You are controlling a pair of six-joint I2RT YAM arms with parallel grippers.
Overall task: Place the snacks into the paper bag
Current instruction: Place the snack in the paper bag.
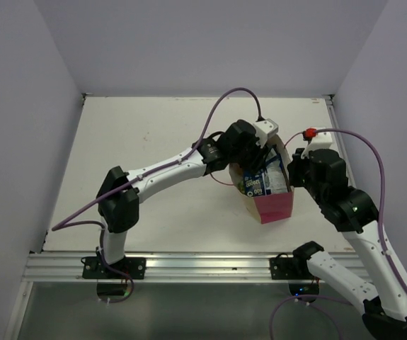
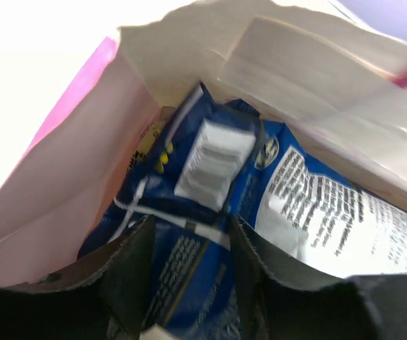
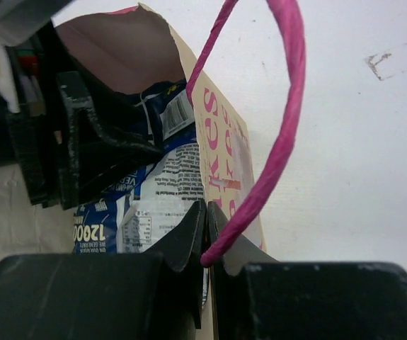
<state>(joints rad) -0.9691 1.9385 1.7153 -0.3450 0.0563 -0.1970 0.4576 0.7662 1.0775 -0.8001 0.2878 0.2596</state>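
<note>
The paper bag (image 1: 274, 207) stands open on the right half of the table, its magenta side panel facing the near edge. Two dark blue snacks (image 1: 260, 183) stick up inside it. My left gripper (image 1: 255, 152) reaches into the bag's mouth from the left. In its wrist view, the left gripper (image 2: 190, 225) has its jaws apart, and a dark blue packet (image 2: 189, 283) fills the gap between the fingers (image 2: 129, 273). A second blue packet (image 2: 330, 205) with white print lies beside it. My right gripper (image 3: 207, 212) is shut on the bag's cream right wall (image 3: 224, 149), at the foot of the pink cord handle (image 3: 288, 106).
Plain walls close the white table (image 1: 153, 142) in on the left, back and right. An aluminium rail (image 1: 189, 265) runs along the near edge by the arm bases. Purple cables (image 1: 221, 106) loop over both arms.
</note>
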